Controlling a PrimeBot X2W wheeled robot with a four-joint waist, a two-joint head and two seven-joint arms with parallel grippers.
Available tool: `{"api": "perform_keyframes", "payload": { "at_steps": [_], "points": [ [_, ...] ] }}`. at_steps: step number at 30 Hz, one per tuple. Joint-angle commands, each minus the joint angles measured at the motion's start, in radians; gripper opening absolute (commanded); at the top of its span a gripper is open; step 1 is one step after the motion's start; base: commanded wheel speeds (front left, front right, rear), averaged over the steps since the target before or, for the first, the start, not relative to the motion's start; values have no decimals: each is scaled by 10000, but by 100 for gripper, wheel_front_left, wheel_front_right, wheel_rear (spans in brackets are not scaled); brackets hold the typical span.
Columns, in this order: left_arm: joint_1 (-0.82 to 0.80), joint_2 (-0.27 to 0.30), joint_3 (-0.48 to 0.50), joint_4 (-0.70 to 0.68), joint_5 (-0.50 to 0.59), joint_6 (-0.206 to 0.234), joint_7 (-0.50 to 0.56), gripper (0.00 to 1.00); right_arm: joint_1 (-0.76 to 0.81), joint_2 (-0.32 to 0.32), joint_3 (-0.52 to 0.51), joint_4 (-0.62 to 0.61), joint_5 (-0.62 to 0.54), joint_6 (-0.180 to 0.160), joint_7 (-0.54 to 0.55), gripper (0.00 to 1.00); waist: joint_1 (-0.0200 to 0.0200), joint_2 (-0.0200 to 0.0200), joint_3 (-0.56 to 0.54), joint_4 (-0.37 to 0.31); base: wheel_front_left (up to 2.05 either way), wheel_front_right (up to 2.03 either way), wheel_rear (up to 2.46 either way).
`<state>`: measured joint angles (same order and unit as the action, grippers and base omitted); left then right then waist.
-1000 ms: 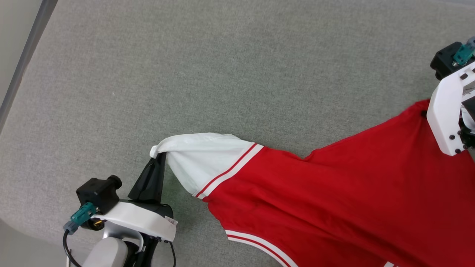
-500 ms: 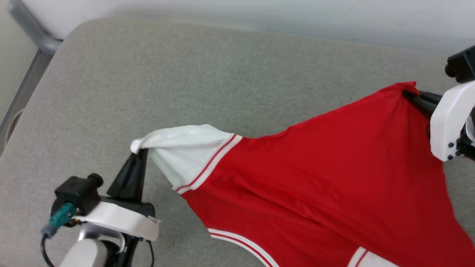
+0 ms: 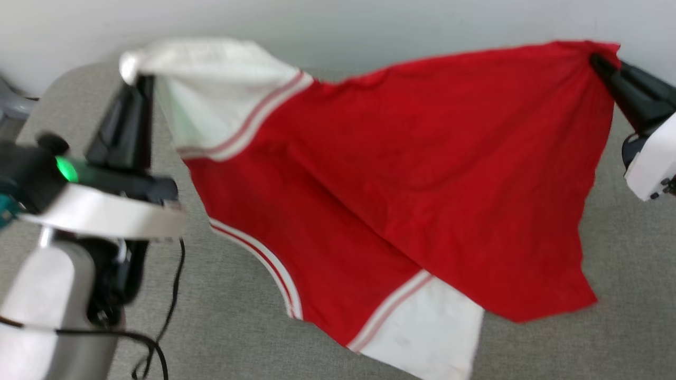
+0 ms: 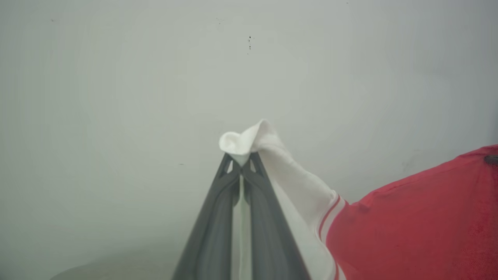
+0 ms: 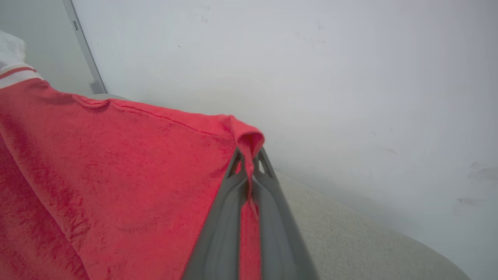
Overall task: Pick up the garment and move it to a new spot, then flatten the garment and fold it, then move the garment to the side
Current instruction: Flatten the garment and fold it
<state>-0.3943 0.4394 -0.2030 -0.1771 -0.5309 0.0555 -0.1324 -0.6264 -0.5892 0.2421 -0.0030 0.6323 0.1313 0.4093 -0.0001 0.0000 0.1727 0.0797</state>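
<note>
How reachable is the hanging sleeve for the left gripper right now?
Probably not: the left gripper is shut on the other sleeve of the jersey and would have to let go first.

Background as I see it: plain pale grey wall [image 3: 369, 21] across the top of the head view, in flat, even light. Below it is the desk [image 3: 623, 338], grey-green fabric top, rounded corner at upper left. Grey metal upright [image 5: 83, 46] at upper left of my right wrist view. Few dark specks [image 4: 249, 41] on the wall, top centre of my left wrist view.
</note>
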Motion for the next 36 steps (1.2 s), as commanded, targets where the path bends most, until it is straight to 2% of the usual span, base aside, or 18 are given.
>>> {"api": "perform_keyframes", "payload": {
  "at_steps": [1,5,10,18,19,25,31,32,36],
  "points": [
    [-602,138,78,-88,97,-35,124,0,-217,184,-204,-222,-209,-12,13,0,1,0,291,-155,0,0,0],
    [-2115,266,231,-76,76,-149,412,0,-919,598,-781,-489,-556,-12,101,0,1,0,907,-288,0,0,0],
    [-4357,492,334,215,59,-424,833,0,-2517,996,-1310,-406,-1029,-12,227,0,1,0,1968,-374,0,0,0],
    [-8466,610,206,1784,141,-1031,1270,0,-6007,1398,-1628,566,-1947,-12,235,0,1,0,3629,-350,0,0,0],
    [-8466,610,206,1784,141,-1031,1270,0,-6007,1398,-1628,566,-1947,-12,235,0,1,0,3629,-350,0,0,0],
    [-11406,397,-46,3751,236,-1448,1073,0,-8431,1536,-1394,2093,-2733,-12,-61,0,1,0,4305,-301,0,0,0],
    [-13587,182,-329,5365,424,-1607,693,0,-10583,1634,-970,3712,-3306,-12,-603,0,1,0,4624,-310,0,0,0],
    [-14337,106,-458,6008,469,-1674,548,0,-11413,1685,-813,4536,-3443,-12,-889,0,1,0,4749,-303,0,0,0],
    [-14733,34,-664,6634,415,-1745,294,0,-12016,1759,-606,5522,-3400,-12,-1367,0,1,0,4923,-296,0,0,0]
  ]
}}
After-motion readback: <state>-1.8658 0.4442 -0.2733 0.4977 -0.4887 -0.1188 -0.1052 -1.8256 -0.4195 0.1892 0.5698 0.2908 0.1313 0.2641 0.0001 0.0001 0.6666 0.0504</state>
